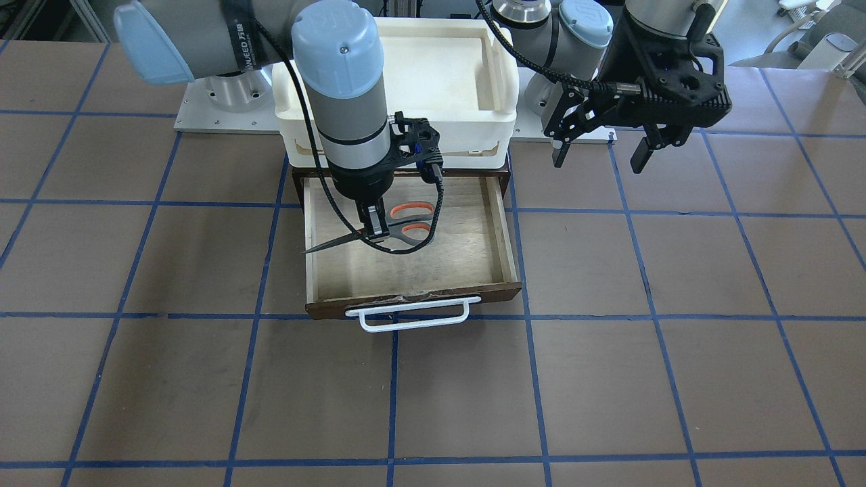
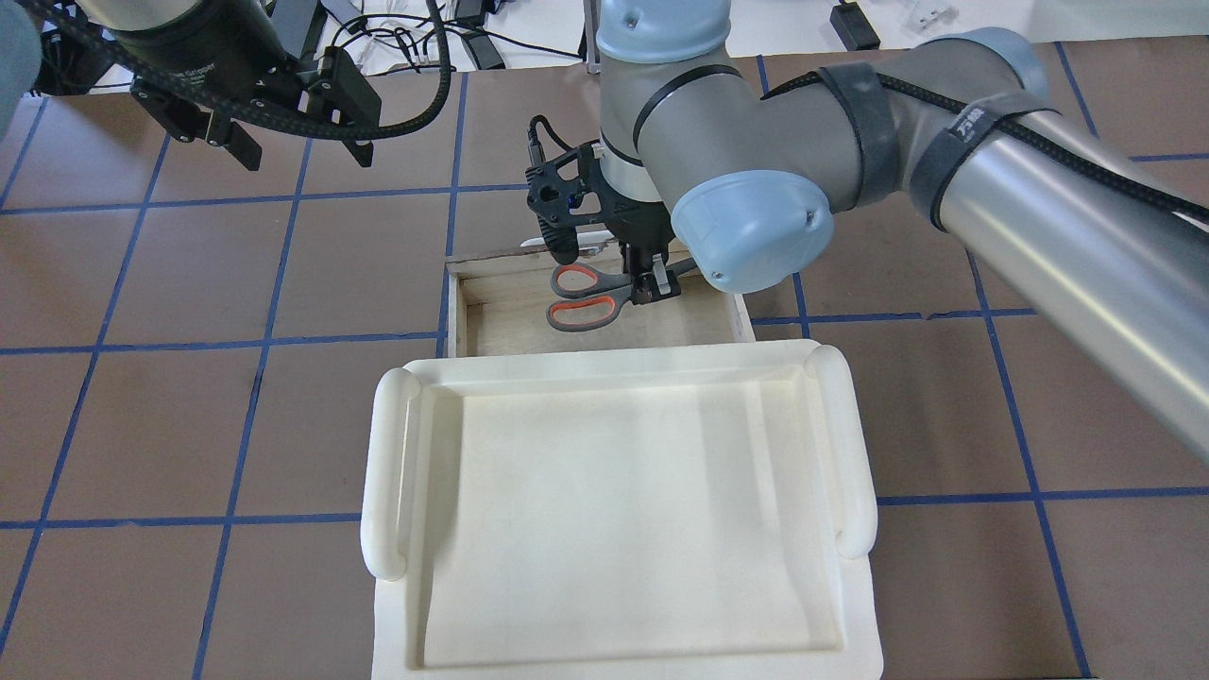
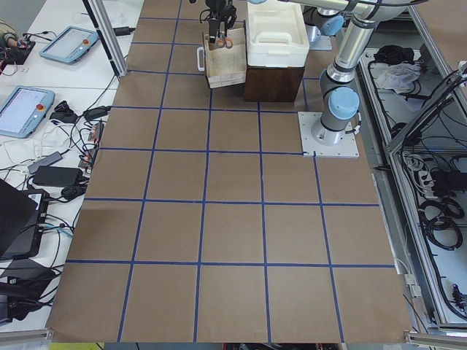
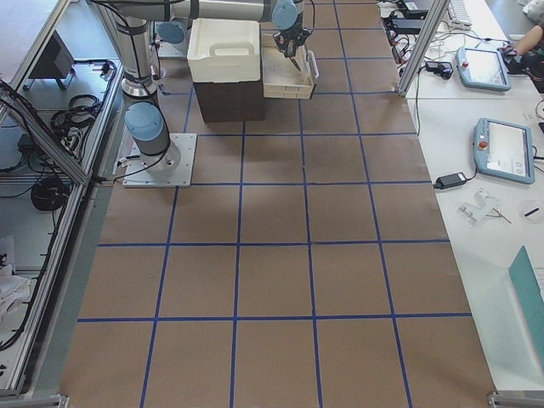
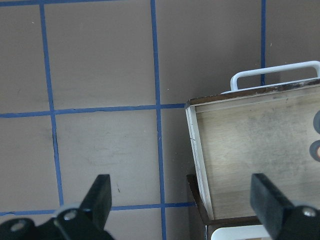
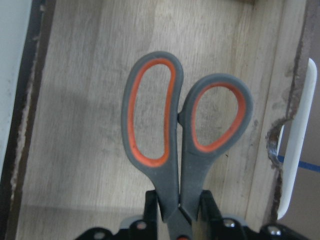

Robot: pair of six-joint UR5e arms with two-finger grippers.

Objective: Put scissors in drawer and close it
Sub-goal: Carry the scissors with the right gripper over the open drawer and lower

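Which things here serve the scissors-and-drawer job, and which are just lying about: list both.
Job: scissors, gripped by the shut right tool over the open drawer; white bar handle; left tool, open and empty.
Lying about: white tray, sitting above the drawer.

A drawer (image 1: 467, 257) of pale, scuffed plywood, its dark-stained front chipped, carries a glossy white bar handle (image 1: 414, 325). The scissors (image 6: 172, 165) show matt grey grips lined orange. The cream plastic tray (image 2: 385, 472) looks smooth, the brown counter (image 1: 203, 392) matt.
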